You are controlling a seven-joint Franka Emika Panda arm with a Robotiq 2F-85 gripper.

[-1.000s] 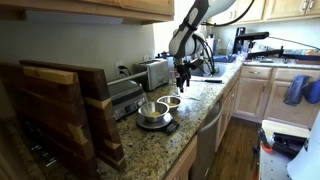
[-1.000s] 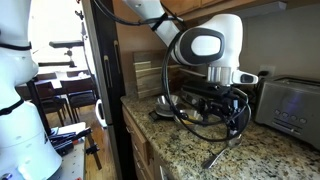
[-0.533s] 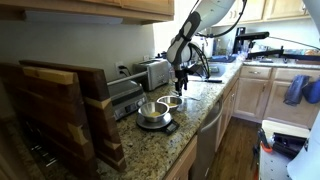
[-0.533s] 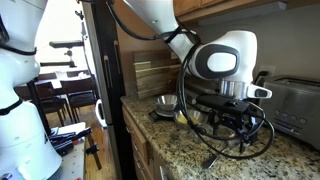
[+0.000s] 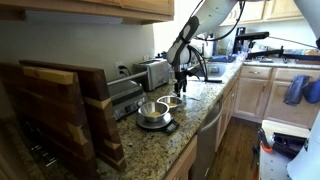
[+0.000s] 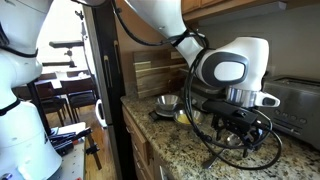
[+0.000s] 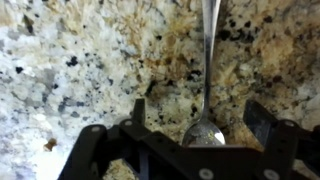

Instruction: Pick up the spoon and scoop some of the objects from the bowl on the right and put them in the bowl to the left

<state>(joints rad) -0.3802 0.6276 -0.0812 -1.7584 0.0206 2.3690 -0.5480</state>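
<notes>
Gripper (image 7: 197, 108) spread wide, fingers (image 7: 139, 108) either side of the metal spoon (image 7: 207, 60) without touching it, spoon flat on speckled granite countertop (image 7: 70, 60), handle pointing away, steel bowl (image 5: 150, 110) and second bowl (image 5: 170, 101) nearby in an exterior view.

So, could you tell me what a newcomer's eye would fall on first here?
The large white robot arm dominates an exterior view, bent low over the speckled granite counter. In the wrist view a metal spoon lies on that granite, framed by the open gripper. A shiny metal bowl stands nearby.
</notes>
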